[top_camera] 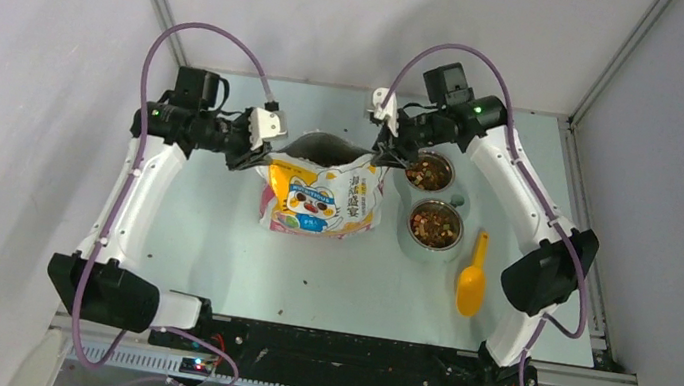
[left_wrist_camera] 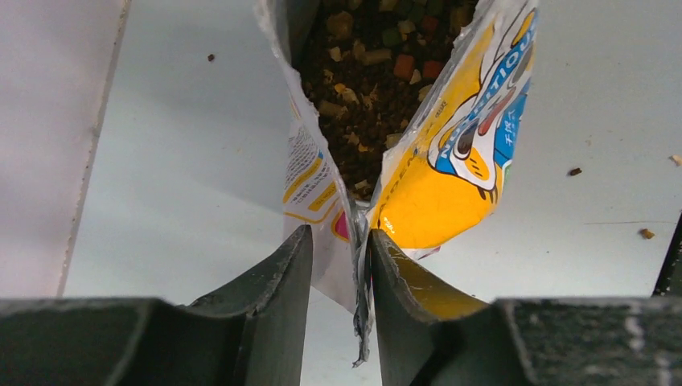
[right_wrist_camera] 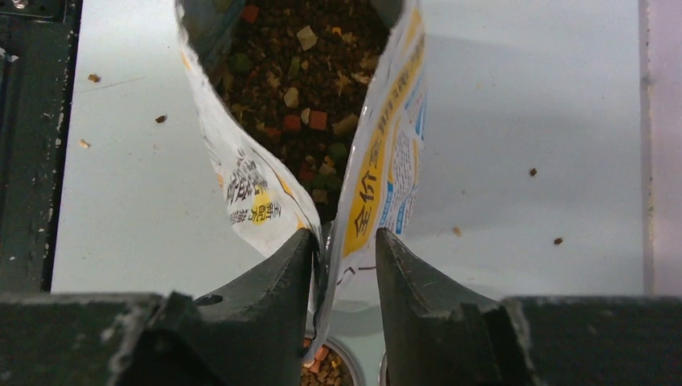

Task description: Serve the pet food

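Pet food (left_wrist_camera: 362,88) fills the open bag (top_camera: 322,195) standing on the desk (top_camera: 211,235). You can see more of it in the far bowl (top_camera: 450,180) and the near bowl (top_camera: 459,230), both just right of the bag. Your left pincer (left_wrist_camera: 339,237) and right pincer (right_wrist_camera: 344,237) each straddle a top corner of the bag. Both have their jaws narrowly parted, with a gap beside the edge. A yellow scoop (top_camera: 473,277) lies beside the near bowl.

My bench (top_camera: 211,235): pale and flat.
Middle: printed cat-food bag (top_camera: 322,200), upright, mouth open.
Right of it: far steel bowl (top_camera: 451,180) and near steel bowl (top_camera: 461,232), close together.
Nearer me: yellow scoop (top_camera: 473,277), lying flat.
Scattered: stray kibble pellets (top_camera: 305,280).
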Robot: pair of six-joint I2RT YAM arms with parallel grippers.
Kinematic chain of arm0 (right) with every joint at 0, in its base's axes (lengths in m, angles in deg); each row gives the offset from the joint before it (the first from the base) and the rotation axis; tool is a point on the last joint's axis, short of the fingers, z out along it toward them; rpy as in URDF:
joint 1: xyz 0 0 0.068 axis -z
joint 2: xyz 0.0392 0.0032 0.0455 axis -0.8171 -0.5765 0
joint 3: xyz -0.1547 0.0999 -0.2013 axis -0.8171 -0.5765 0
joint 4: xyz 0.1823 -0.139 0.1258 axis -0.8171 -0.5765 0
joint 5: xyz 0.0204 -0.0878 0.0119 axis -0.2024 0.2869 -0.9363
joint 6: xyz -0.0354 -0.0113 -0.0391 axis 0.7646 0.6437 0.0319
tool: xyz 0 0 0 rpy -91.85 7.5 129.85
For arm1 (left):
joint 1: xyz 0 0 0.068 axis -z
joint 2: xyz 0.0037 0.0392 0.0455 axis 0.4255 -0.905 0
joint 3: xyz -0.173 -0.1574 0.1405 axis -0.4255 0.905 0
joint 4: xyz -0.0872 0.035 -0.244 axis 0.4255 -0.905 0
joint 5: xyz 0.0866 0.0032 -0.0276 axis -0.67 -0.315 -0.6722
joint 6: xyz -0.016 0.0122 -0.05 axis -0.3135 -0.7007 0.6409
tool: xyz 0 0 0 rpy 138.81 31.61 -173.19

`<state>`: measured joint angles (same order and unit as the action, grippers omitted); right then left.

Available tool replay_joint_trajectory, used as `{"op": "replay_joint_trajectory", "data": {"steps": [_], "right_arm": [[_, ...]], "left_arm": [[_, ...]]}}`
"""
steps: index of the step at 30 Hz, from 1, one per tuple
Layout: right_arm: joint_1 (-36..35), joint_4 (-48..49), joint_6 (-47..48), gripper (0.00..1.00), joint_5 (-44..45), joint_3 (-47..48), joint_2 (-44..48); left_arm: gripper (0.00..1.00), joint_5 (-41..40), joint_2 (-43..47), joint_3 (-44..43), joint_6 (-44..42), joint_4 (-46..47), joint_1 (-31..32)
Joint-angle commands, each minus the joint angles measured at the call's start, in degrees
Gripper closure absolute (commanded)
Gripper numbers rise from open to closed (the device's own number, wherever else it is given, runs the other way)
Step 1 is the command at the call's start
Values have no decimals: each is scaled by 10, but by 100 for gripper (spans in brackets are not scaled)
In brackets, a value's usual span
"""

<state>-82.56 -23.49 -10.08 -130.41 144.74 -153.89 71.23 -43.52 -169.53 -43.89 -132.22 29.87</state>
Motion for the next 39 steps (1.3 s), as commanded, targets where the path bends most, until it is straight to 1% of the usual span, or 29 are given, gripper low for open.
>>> {"op": "replay_joint_trajectory", "data": {"steps": [1, 2, 3, 4, 5, 6, 7, 8, 9, 13, 15, 20, 21, 24, 25, 26, 28, 29, 30, 32, 34, 38, 39], "right_arm": [[-22, 60, -6, 64, 28, -2, 9], [-23, 54, -4, 65, 30, 2, 5], [-24, 48, -4, 69, 33, 12, -2], [-24, 36, 0, 73, 34, 17, -5], [-22, 29, 3, 82, 34, 27, -9], [-21, 18, 7, 86, 33, 31, -10], [-17, 14, 7, 94, 31, 37, -10], [-14, 11, 8, 98, 31, 39, -6], [-5, 11, 8, 100, 30, 39, -3], [34, 7, 1, 100, 21, 56, 6], [49, 6, -9, 100, 17, 67, 5], [42, -5, -11, 100, 11, 73, 1], [39, -6, -9, 100, 11, 72, 1], [31, -8, -7, 100, 13, 70, 0], [30, -8, -7, 100, 13, 70, -1], [28, -8, -7, 100, 13, 70, -1], [26, -7, -9, 100, 13, 70, -1], [25, -7, -10, 100, 13, 70, -1], [24, -6, -10, 100, 13, 70, -1], [22, -5, -10, 100, 14, 70, -2], [19, -4, -10, 100, 15, 70, -2], [16, -4, -8, 100, 18, 70, -2], [15, -4, -8, 100, 18, 70, -1]], "left_arm": [[62, -23, 6, -10, -18, 29, 19], [64, -26, 4, -12, -20, 28, 21], [66, -29, 1, -17, -23, 22, 21], [75, -38, -1, -24, -27, 17, 21], [81, -42, -4, -28, -39, 4, 20], [94, -48, -8, -35, -45, -3, 18], [97, -49, -8, -38, -52, -15, 10], [99, -46, -9, -44, -52, -19, 4], [100, -44, -10, -46, -48, -23, -9], [100, -31, -18, -67, -27, -31, -51], [100, -28, -19, -69, -26, -30, -60], [100, -9, -17, -60, -12, -17, -52], [100, -9, -18, -61, -12, -17, -38], [100, -8, -21, -66, -24, -25, -33], [98, -8, -22, -67, -28, -26, -32], [95, -6, -21, -66, -30, -26, -30], [72, -3, -16, -61, -31, -19, -23], [68, -2, -11, -53, -29, -9, -20], [60, -3, -6, -49, -25, -1, -10], [54, -7, -1, -36, -15, 20, 9], [52, -13, -2, -28, -3, 41, 28], [51, -11, -17, -28, 24, 68, 54], [52, -13, -20, -29, 29, 77, 59]]}}
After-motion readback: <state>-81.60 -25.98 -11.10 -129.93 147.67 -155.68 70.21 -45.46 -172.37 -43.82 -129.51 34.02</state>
